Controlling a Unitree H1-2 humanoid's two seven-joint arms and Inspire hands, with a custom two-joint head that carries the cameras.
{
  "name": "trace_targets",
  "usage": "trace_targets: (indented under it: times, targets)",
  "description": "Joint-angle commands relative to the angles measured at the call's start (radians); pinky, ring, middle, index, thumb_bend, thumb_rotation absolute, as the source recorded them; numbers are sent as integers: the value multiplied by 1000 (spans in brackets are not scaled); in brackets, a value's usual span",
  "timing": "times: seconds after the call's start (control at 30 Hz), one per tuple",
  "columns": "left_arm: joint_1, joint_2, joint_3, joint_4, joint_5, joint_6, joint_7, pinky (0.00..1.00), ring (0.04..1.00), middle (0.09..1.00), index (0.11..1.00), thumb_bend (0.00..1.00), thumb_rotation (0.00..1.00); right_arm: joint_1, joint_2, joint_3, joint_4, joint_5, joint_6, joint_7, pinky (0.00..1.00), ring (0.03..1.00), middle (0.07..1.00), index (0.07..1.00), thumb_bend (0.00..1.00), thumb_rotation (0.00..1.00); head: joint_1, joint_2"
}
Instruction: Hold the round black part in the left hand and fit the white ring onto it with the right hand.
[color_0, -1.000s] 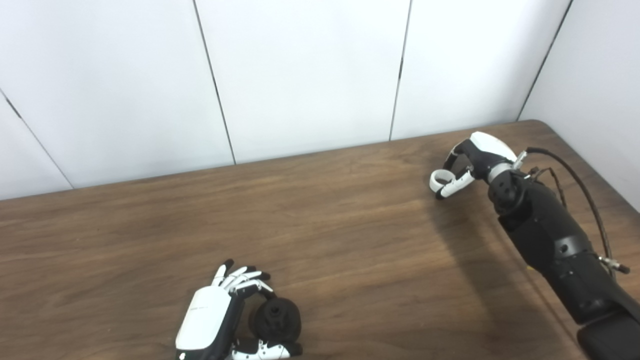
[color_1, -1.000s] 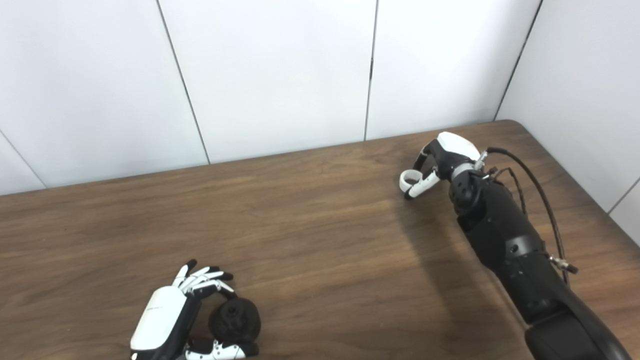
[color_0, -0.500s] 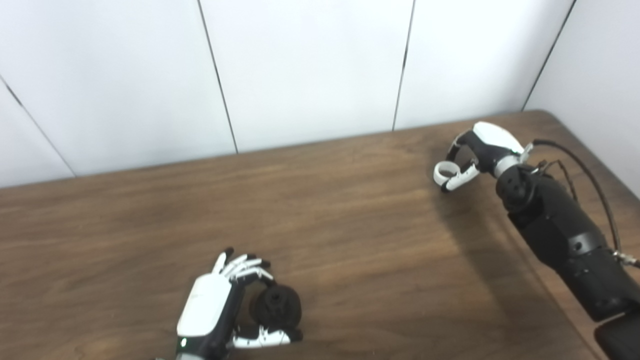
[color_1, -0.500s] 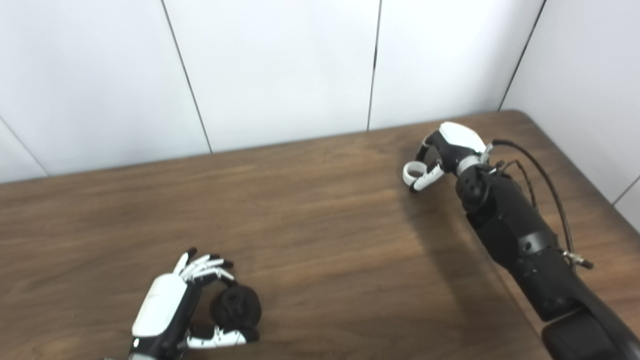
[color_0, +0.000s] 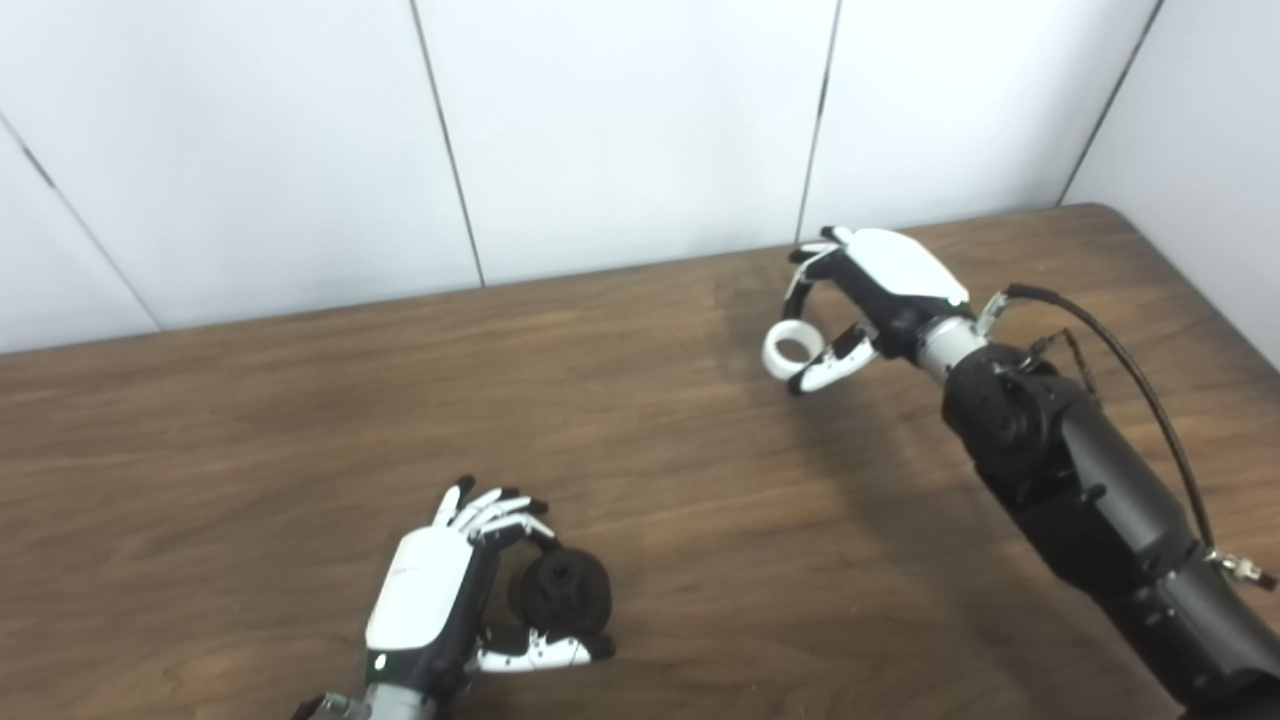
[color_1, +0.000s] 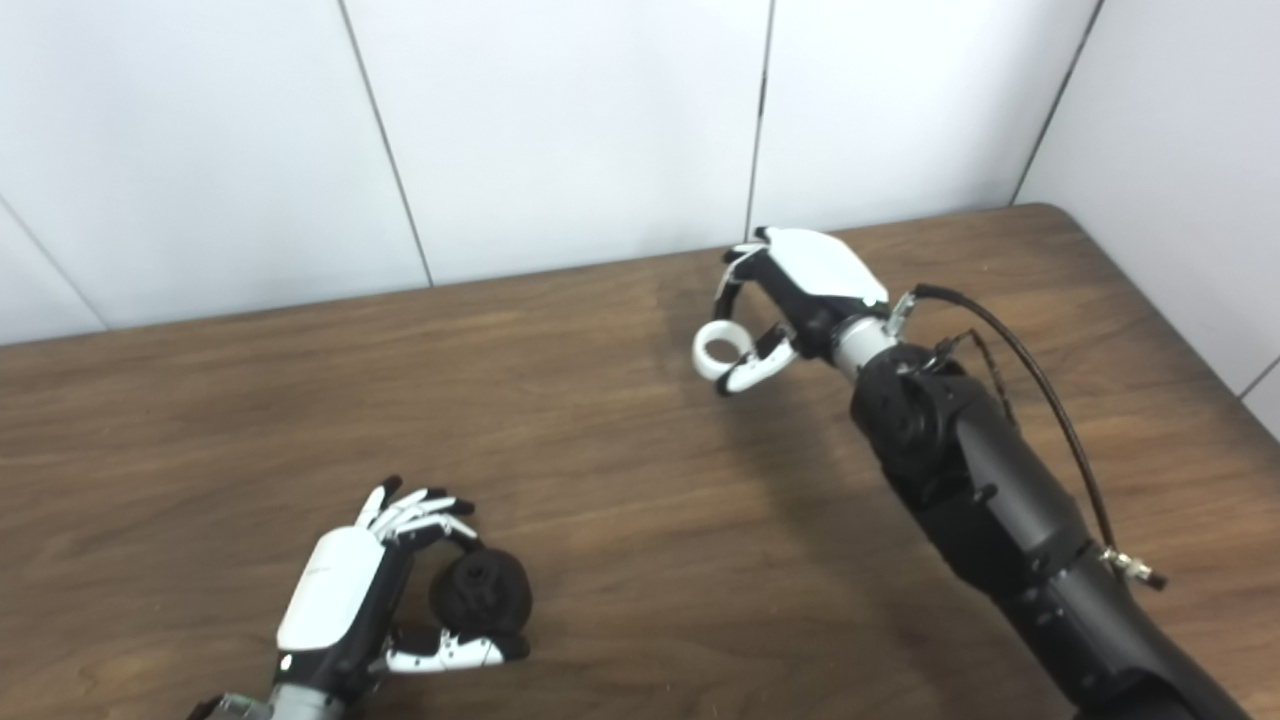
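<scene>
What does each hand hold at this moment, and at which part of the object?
The left hand holds the round black part by its rim, fingers above and thumb below. The right hand pinches the white ring at its edge, leaving the hole free.

No legible text or markings.
</scene>
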Motion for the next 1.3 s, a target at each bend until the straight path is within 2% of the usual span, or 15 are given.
trace_targets:
  times: [0.0, 0.3, 0.6, 1.1, 1.27]
  targets:
    - [13, -5, -15, 0, 24, 15, -10, 1000, 866, 783, 483, 525, 55, -24, -3, -4, -62, -19, -19, 6, 1000, 984, 881, 485, 524, 131, 1, 1]
    - [10, -25, -36, -14, 41, 42, -16, 1000, 873, 787, 483, 525, 56, 17, 65, 54, -218, -36, -26, 95, 1000, 971, 889, 483, 525, 134, 59, 32]
    - [4, -43, -60, -33, 78, 91, -39, 1000, 883, 794, 484, 525, 58, 48, 111, 78, -326, -20, -38, 168, 1000, 989, 888, 483, 524, 132, 109, 53]
    - [-12, -51, -80, -36, 95, 118, -38, 1000, 883, 792, 484, 525, 60, 81, 168, 104, -417, -35, -19, 298, 1000, 1000, 889, 483, 524, 133, 121, 82]
    - [-12, -52, -83, -36, 99, 120, -36, 1000, 885, 793, 484, 525, 59, 90, 178, 99, -417, -33, -29, 315, 1000, 1000, 886, 482, 524, 133, 125, 87]
